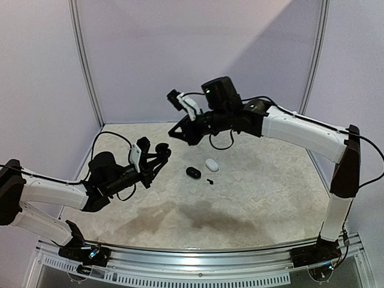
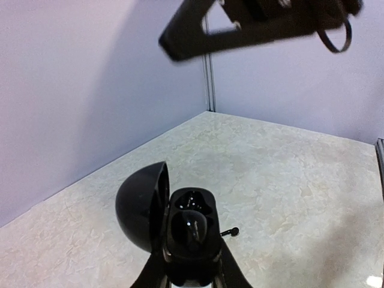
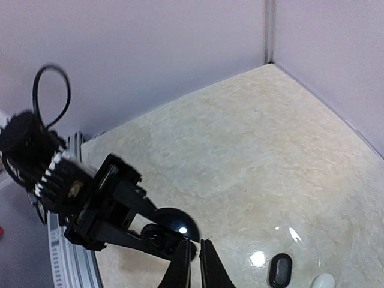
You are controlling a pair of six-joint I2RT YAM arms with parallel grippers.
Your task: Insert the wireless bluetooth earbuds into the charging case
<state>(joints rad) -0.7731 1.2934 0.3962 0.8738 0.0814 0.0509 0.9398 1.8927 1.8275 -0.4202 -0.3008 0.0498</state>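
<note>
My left gripper (image 1: 157, 155) is shut on an open black charging case (image 2: 191, 240), holding it above the table with its round lid (image 2: 139, 204) swung left. One black earbud (image 2: 193, 228) sits in the near socket. The far socket (image 2: 192, 198) looks empty. Another small black earbud (image 1: 209, 180) lies loose on the table just beyond the case (image 2: 231, 231). My right gripper (image 1: 178, 133) hovers higher up, above and to the right of the held case. In the right wrist view its fingers (image 3: 195, 242) stand nearly together with nothing visible between them.
A closed black case (image 1: 192, 172) and a closed white case (image 1: 212, 164) lie side by side mid-table, also seen in the right wrist view as black case (image 3: 280, 270) and white case (image 3: 324, 281). Grey walls enclose the back and sides.
</note>
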